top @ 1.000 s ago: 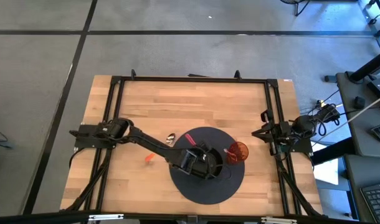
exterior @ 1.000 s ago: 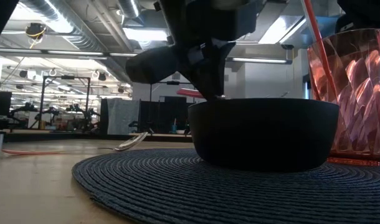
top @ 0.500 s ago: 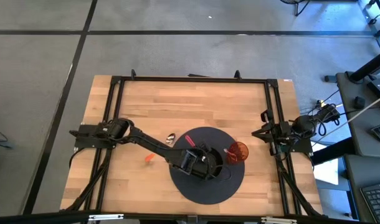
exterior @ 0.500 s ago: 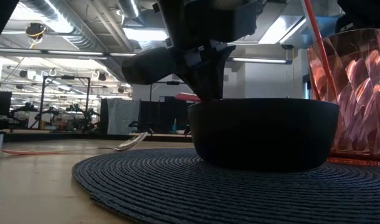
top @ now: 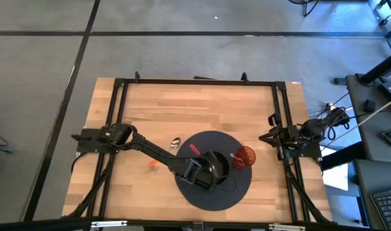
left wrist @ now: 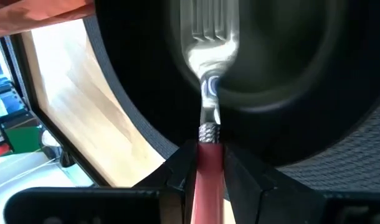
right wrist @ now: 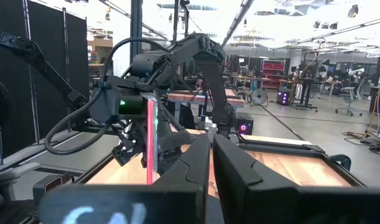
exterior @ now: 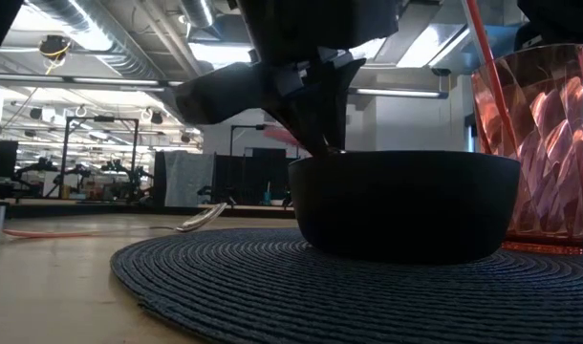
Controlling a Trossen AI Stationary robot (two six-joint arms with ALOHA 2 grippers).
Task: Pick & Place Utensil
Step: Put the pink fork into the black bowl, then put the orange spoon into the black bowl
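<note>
One fork (left wrist: 210, 37) with a pink handle is hanging, tines first, over the black bowl (top: 216, 168), and the left claw (left wrist: 209, 163) is gripping that handle. I judge the placing step is under way: next, release. Farther off, the right claw (right wrist: 212, 155) is waiting, closed, at the surface's (top: 202, 106) edge.

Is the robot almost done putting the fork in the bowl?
Nearly. Already done: a red utensil stands in the red cup. In hand: the left end effector holds the pink-handled fork by its handle, with the tines over the black bowl on the round mat. Left: letting go, then perhaps the spoon and an orange piece on the table. The right end effector waits, shut, at the table's right edge.
</note>
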